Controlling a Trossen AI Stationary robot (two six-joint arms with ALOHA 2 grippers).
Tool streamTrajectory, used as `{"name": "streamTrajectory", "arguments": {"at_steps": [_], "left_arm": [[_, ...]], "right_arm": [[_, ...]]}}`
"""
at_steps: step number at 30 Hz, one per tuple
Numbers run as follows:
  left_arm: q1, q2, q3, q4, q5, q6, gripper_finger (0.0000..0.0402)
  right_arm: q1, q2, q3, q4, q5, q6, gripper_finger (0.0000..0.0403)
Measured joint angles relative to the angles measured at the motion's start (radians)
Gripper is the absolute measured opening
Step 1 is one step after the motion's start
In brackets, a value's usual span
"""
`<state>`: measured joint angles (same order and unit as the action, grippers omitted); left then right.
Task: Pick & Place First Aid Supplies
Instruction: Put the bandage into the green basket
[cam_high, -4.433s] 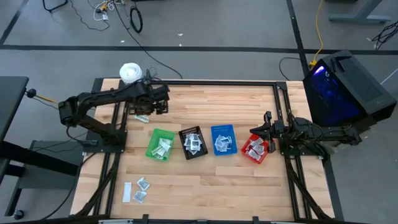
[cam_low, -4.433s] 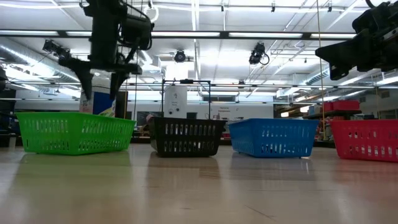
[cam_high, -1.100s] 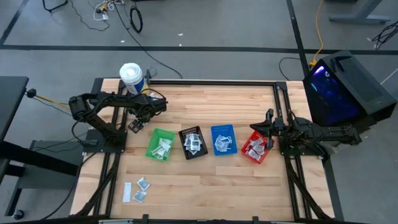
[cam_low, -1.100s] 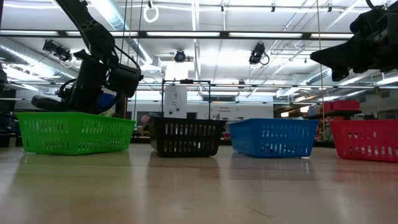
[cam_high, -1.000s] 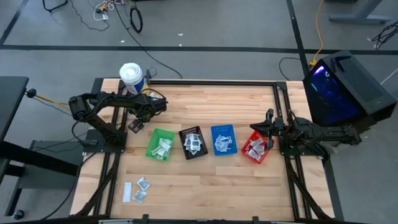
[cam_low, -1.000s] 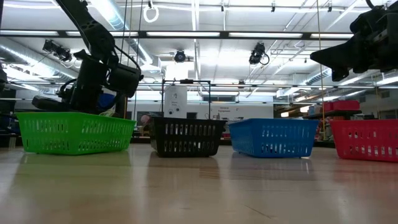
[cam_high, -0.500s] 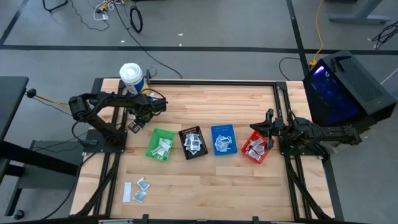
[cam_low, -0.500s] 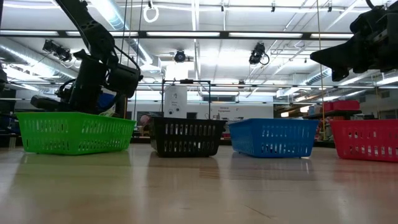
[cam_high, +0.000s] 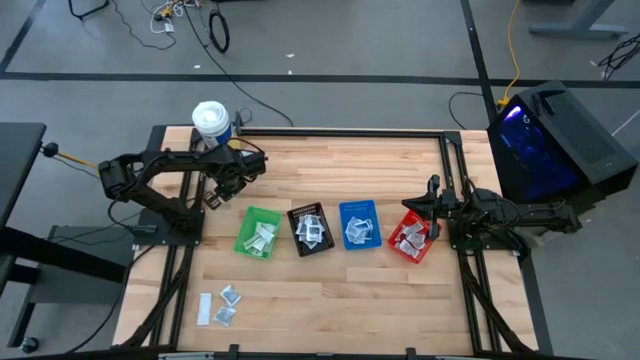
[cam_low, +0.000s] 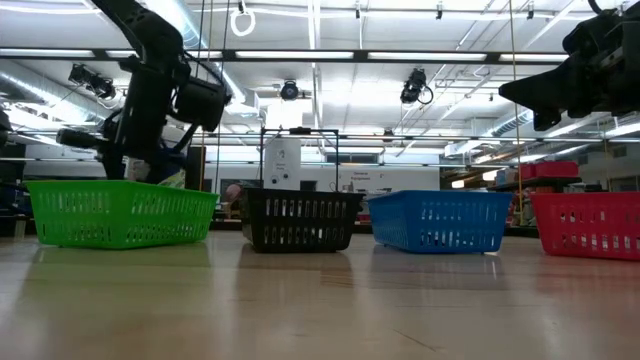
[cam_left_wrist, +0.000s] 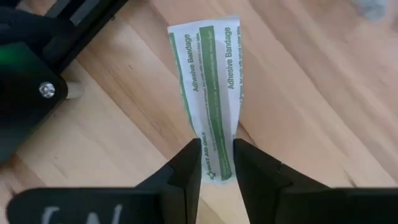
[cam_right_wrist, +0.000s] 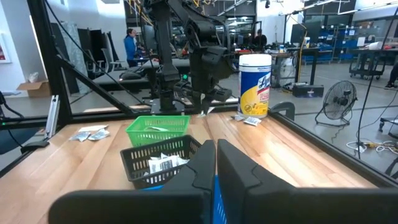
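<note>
The left gripper (cam_left_wrist: 216, 163) is clamped on one end of an adhesive bandage packet (cam_left_wrist: 210, 93) at the table's far-left; its long axis runs straight out from the fingertips. The right gripper (cam_right_wrist: 216, 163) is closed, empty, over the red bin (cam_high: 411, 240).

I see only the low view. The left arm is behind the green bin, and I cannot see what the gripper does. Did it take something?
Observer: Yes. In the left wrist view the left gripper is closed on an adhesive bandage packet, white with green print.
Operator: Is the packet over the green bin already?
Observer: No. From above, the left gripper is beside the green bin, toward the white tub, over bare table.
Operator: Are more supplies outside the bins?
Observer: A few loose packets lie near the table's front edge on the left arm's side.
Operator: And the right arm?
Observer: The right gripper waits shut by the red bin.
</note>
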<state>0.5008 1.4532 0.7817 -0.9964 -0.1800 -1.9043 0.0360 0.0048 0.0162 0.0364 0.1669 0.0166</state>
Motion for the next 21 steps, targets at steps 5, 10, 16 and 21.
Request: {"name": "streamTrajectory", "arguments": {"at_steps": [5,10,16,21], "left_arm": [[-0.014,-0.049,0.051,-0.026,0.001,0.079,0.0101],[-0.036,-0.099,0.099,-0.028,0.001,0.195,0.0101],[-0.08,-0.146,0.139,-0.03,0.001,0.356,0.0101],[-0.139,-0.189,0.15,-0.026,0.001,0.501,0.0101]], "right_arm": [[0.0,0.0,0.0,0.0,0.0,0.0,0.0023],[0.0,0.0,0.0,0.0,0.0,0.0,0.0023],[0.0,0.0,0.0,0.0,0.0,0.0,0.0023],[0.0,0.0,0.0,0.0,0.0,0.0,0.0023]]}}
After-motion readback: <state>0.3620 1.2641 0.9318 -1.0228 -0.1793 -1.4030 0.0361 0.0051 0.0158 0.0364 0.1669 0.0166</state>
